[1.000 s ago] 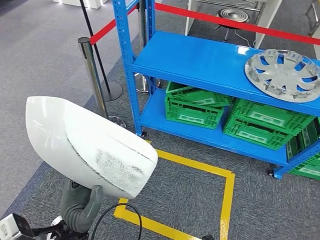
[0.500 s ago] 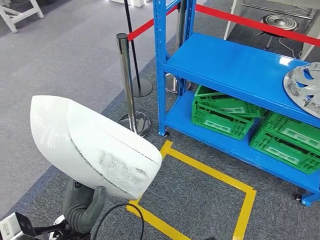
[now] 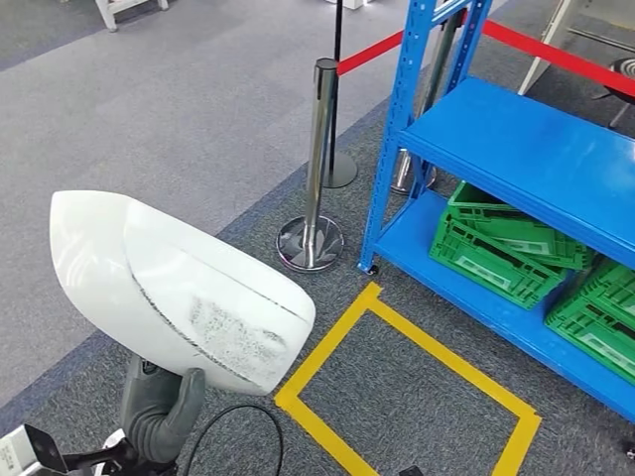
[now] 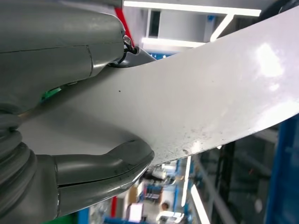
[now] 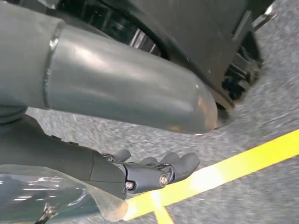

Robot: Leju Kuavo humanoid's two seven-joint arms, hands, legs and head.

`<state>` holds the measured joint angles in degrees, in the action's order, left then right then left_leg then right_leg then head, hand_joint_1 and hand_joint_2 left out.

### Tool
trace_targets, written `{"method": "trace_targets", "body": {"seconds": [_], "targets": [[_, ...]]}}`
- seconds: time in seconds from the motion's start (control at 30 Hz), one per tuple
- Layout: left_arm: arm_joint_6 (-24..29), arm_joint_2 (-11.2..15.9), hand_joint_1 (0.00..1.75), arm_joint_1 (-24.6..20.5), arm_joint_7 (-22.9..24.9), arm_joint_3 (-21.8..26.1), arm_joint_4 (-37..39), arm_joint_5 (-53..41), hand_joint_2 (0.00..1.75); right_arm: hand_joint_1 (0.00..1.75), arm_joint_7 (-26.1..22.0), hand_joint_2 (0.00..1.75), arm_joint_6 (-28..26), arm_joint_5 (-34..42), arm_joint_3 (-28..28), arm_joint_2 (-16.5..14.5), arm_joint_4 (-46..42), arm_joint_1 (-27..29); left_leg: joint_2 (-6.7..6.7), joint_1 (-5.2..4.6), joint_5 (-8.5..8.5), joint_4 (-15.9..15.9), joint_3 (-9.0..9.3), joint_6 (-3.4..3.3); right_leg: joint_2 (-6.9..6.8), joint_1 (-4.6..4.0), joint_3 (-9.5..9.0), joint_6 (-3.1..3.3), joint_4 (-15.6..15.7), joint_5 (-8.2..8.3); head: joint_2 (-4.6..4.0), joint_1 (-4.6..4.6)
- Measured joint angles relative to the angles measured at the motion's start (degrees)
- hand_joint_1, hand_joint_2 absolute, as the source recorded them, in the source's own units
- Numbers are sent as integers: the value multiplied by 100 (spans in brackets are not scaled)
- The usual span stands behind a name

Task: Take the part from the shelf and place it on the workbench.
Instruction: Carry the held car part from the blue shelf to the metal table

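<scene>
white part (image 3: 180, 288) stays gripped while view swings left.

The room was brightly and evenly lit from overhead, with soft, faint shadows on the carpet (image 3: 188, 109). Ceiling strip lights (image 4: 190, 7) showed as white bars, leaving glare on the glossy white part (image 4: 211, 93). The background behind it was blurred. The right wrist view was slightly motion-blurred, the yellow floor tape (image 5: 246, 158) overexposed.
</scene>
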<state>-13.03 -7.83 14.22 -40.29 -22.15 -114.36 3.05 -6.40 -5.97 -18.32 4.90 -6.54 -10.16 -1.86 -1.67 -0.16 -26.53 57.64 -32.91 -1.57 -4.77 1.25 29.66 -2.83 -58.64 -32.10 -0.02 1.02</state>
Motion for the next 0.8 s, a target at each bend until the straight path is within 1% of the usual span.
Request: {"method": "trace_targets", "body": {"seconds": [0.03,0.07,0.1,0.13,0.17,0.2,0.23,0.27,0.3,0.33,0.37,0.4,0.43,0.47,0.5,0.53,0.57,0.6,0.63,0.67,0.7,0.73,0.77,0.8], "targets": [[8,-11,175,1,-1,-2,0,-3,175,0,-10,0,-2,-10,-2,0,-1,-1,55,10,12,-12,7,-32,177,7,125,-10,-260,-155,0,-16],[10,-19,175,0,-1,-2,0,-6,175,0,-17,0,-3,-16,-5,0,0,5,114,4,13,-12,3,-51,331,4,301,-6,-638,-339,0,-33],[11,-23,175,5,-1,-2,1,-14,175,0,-20,0,-2,-25,-12,0,1,14,185,-6,13,-10,1,-65,412,-3,512,0,-1055,-502,0,-44],[12,-25,175,10,-1,-2,1,-22,175,0,-22,0,1,-43,-26,0,1,27,263,-18,13,-8,1,-71,447,-9,691,6,-1376,-581,0,-48],[14,-24,175,16,-1,-2,2,-29,175,0,-22,0,3,-66,-45,0,2,39,349,-29,13,-3,3,-73,464,-14,791,17,-1506,-544,0,-51],[16,-23,175,20,-1,-2,2,-33,175,0,-23,0,8,-91,-66,0,2,48,437,-36,12,5,7,-74,481,-16,777,31,-1392,-389,0,-51],[17,-23,175,21,-1,-2,2,-36,175,0,-26,0,11,-110,-84,0,2,54,521,-39,9,18,10,-71,524,-15,657,49,-1063,-151,0,-51],[22,-23,175,21,-1,-3,2,-41,175,0,-28,0,17,-115,-95,-1,2,54,601,-37,3,33,9,-64,635,-9,488,68,-664,49,0,-50],[32,-22,175,15,-1,-5,2,-51,175,0,-32,0,30,-104,-101,-6,3,53,674,-41,-5,60,-3,-50,763,1,337,83,-305,182,0,-45],[52,-20,175,11,1,-9,2,-68,175,0,-37,0,48,-74,-103,-18,5,51,737,-37,-7,77,-21,-29,866,4,225,98,-73,243,0,-45],[74,-18,175,9,2,-11,2,-84,175,0,-43,0,73,-30,-103,-31,6,44,796,-30,-4,86,-40,0,931,2,169,116,22,232,0,-43],[94,-14,175,7,3,-13,2,-96,175,0,-50,0,102,26,-99,-44,7,39,853,-23,8,88,-58,34,910,-7,147,136,47,234,0,-43],[107,-11,175,9,3,-13,2,-102,175,0,-56,0,128,81,-92,-56,7,32,900,-13,16,82,-70,67,851,-8,127,167,53,246,0,-44],[112,-6,175,9,3,-13,2,-102,175,0,-63,0,154,124,-85,-63,6,25,844,-16,-4,113,-87,100,789,-3,110,198,73,258,0,-38],[112,0,175,0,3,-14,2,-101,175,0,-73,0,181,154,-77,-69,6,25,718,-21,-77,228,-139,134,716,3,93,230,94,268,0,-26],[109,7,175,-13,3,-16,2,-99,175,0,-84,0,205,169,-73,-75,6,26,554,-24,-206,451,-237,165,636,9,76,257,112,271,0,-12],[104,13,175,-25,3,-17,2,-92,175,0,-96,0,231,178,-70,-75,7,32,378,-20,-384,788,-387,197,551,1,64,275,115,262,0,-1],[96,20,175,-33,3,-17,3,-78,175,0,-111,0,255,185,-67,-75,7,42,287,-4,-566,1180,-571,224,460,-5,56,290,114,249,0,7],[89,25,175,-33,3,-17,3,-62,175,0,-125,0,273,193,-62,-74,8,54,253,14,-691,1516,-730,245,370,-9,49,294,113,238,0,7],[76,28,175,-30,3,-15,3,-46,175,0,-139,0,299,202,-54,-73,8,63,237,30,-722,1702,-818,258,281,-11,40,294,112,224,0,7],[51,30,175,-27,3,-11,3,-35,175,0,-152,0,336,214,-43,-72,8,64,222,40,-632,1657,-794,262,199,-12,26,290,112,211,0,8],[23,28,175,-26,3,-9,1,-34,175,0,-161,0,381,226,-28,-72,7,59,189,46,-451,1391,-659,257,125,-12,3,280,112,195,0,8],[-6,26,175,-25,3,-7,-4,-37,175,0,-166,0,430,235,-11,-72,7,53,89,41,-239,982,-452,237,58,-14,-24,267,112,175,0,7],[-28,22,175,-30,3,-5,-8,-42,175,0,-169,0,473,240,7,-72,7,48,-59,10,-97,587,-253,211,-2,-28,-45,242,109,152,0,8]]}}
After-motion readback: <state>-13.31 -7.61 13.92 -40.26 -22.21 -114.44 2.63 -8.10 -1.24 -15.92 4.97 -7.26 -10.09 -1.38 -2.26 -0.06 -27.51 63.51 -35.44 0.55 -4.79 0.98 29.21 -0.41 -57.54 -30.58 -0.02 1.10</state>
